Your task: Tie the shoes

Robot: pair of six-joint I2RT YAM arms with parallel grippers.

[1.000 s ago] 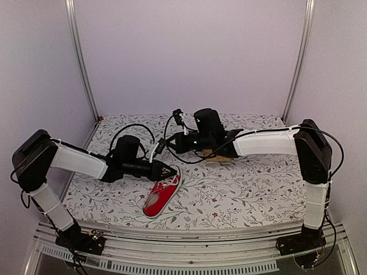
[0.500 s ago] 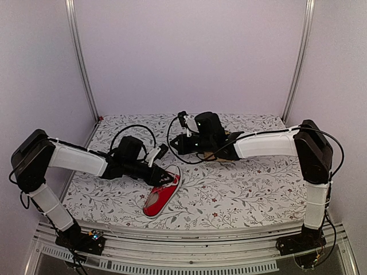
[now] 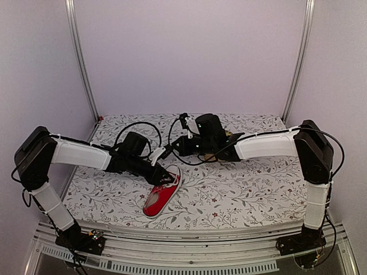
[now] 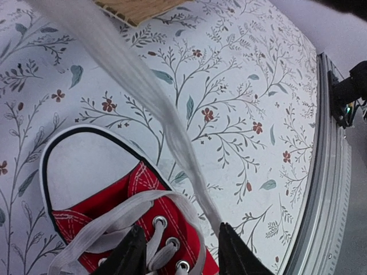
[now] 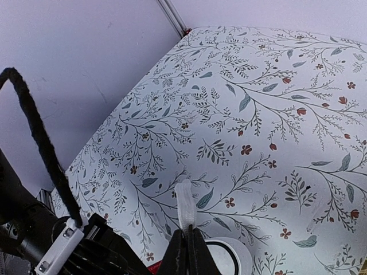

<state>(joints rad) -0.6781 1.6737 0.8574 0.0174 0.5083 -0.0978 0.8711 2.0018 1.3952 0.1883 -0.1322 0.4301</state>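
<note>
Top external view: the left gripper sits low over the laced front of the red low-top canvas sneaker. The sneaker lies on the flower-printed white tablecloth, left of centre, heel toward the near edge and toe pointing away. Left wrist view: the claw's two black fingers stand apart above the eyelets, clamping nothing. A flat white lace runs taut from just beside one finger, past the white rubber toe cap; whether it touches that finger cannot be told. A tan woven basket edge shows beyond. Right wrist view: the right gripper hangs above the cloth, fingers pressed together on the lace's end
</note>
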